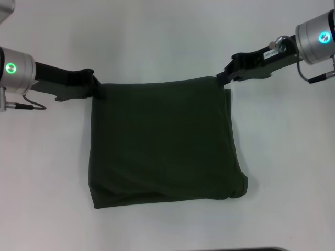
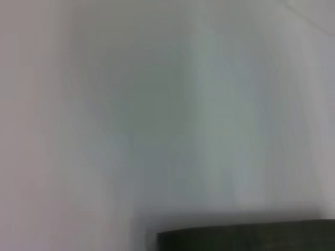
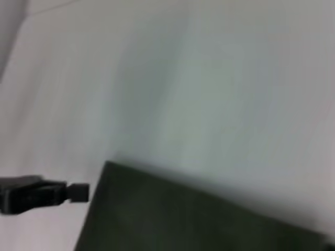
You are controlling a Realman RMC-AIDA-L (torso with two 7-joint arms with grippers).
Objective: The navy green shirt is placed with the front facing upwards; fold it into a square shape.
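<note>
The navy green shirt (image 1: pixel 162 146) lies on the white table, folded into a rough square with plain dark fabric on top; no letters or tag show. My left gripper (image 1: pixel 97 91) sits at its far left corner and my right gripper (image 1: pixel 222 78) at its far right corner. The far edge runs straight between them. The right wrist view shows the shirt (image 3: pixel 183 219) with the left gripper (image 3: pixel 78 192) just beside its corner, a thin gap between them. A strip of the shirt (image 2: pixel 251 238) shows in the left wrist view.
The white table (image 1: pixel 167 36) stretches around the shirt on every side. A dark edge (image 1: pixel 261 249) runs along the near side of the table. The near right corner of the shirt (image 1: pixel 238 188) bulges a little.
</note>
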